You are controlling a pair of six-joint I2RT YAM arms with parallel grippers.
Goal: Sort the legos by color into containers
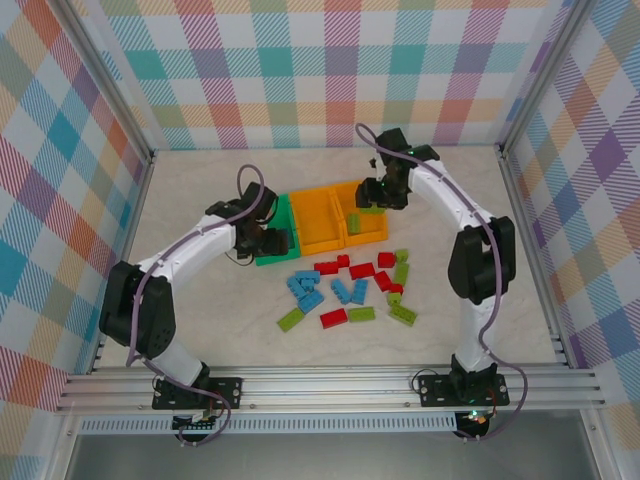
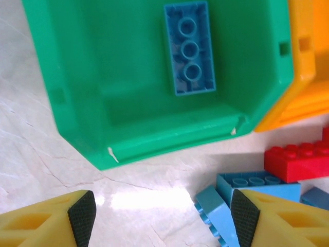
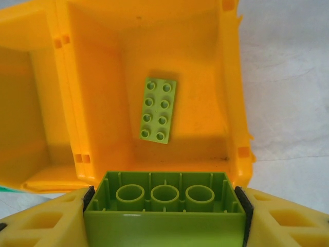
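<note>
Legos lie at both grippers. The right gripper (image 3: 164,211) is clamped on a lime green brick (image 3: 164,198), which fills the whole gap between its pads. The brick is held hollow side up, showing three round tubes, and its near edge is cut off by the frame. Just beyond those fingertips sits an orange bin (image 3: 226,103) with one lime green eight-stud brick (image 3: 158,110) lying flat on its floor. To that gripper's left a second orange bin (image 3: 25,103) touches the first; it is cropped, so its contents cannot be told. The left gripper (image 2: 162,216) stands open with only bare table (image 2: 41,170) between its fingers. A blue brick (image 2: 213,213) is partly hidden behind its right pad, with another blue brick (image 2: 257,185) and a red brick (image 2: 300,162) just past it. Ahead of these fingertips is the green bin (image 2: 77,128), holding one blue brick (image 2: 189,49) lying hollow side up. From above, the loose legos (image 1: 350,290) are scattered nearer the arm bases than both grippers, and the left arm hides part of the green bin.
</note>
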